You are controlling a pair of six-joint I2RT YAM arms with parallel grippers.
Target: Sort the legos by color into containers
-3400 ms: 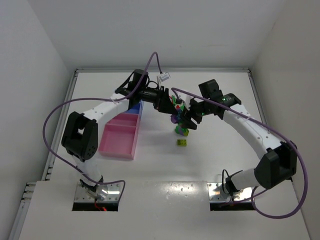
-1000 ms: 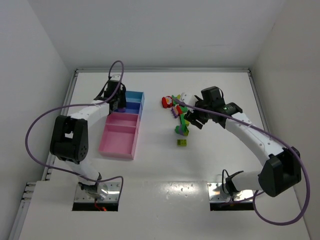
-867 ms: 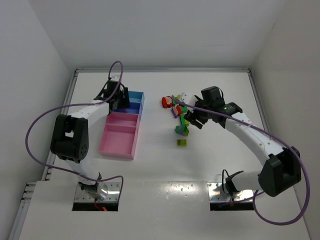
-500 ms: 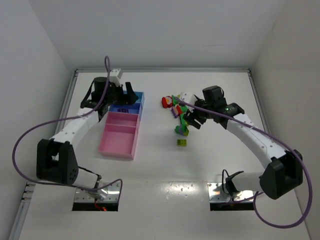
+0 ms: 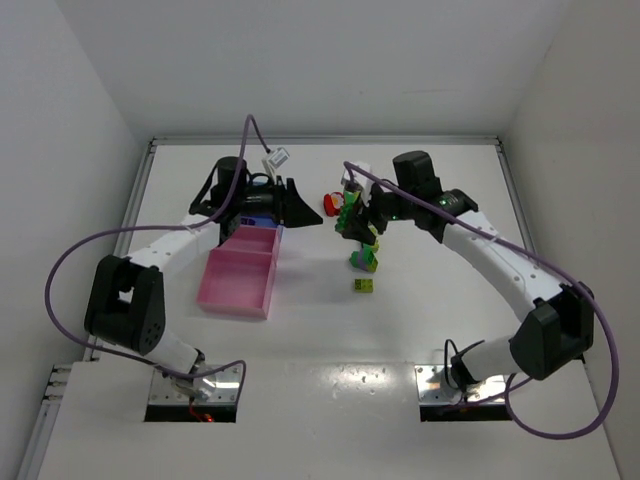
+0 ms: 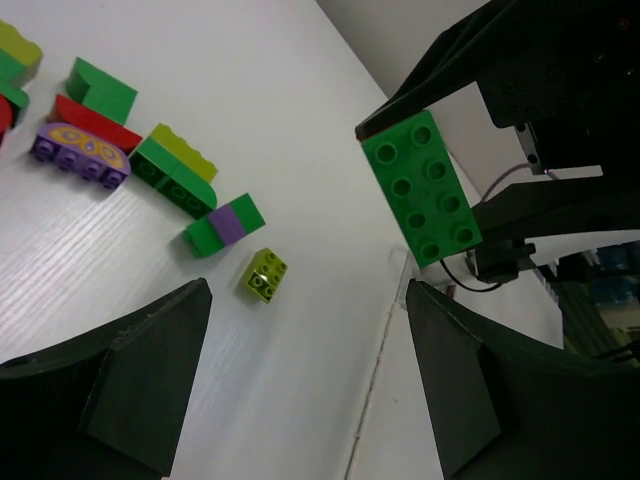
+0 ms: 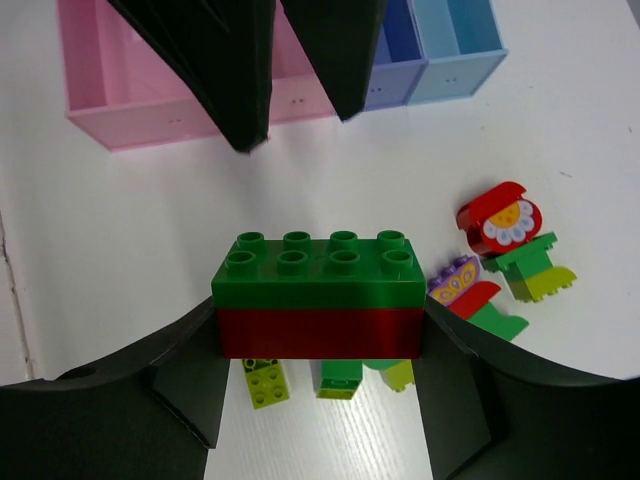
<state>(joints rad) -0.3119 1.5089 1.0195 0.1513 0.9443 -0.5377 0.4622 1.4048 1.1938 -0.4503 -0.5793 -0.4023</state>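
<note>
My right gripper (image 7: 318,345) pinched a green brick (image 7: 318,265) stacked on a red brick (image 7: 318,332), holding the pair in the air above the table (image 7: 130,230). My left gripper (image 6: 300,390) stood spread with nothing between its fingers, at the blue end (image 7: 430,45) of the containers (image 5: 240,272). The other legos lay between my arms: a small lime brick (image 5: 365,285), a green and purple piece (image 5: 362,262) just beyond it, and a red flower piece (image 7: 500,218) farther off.
</note>
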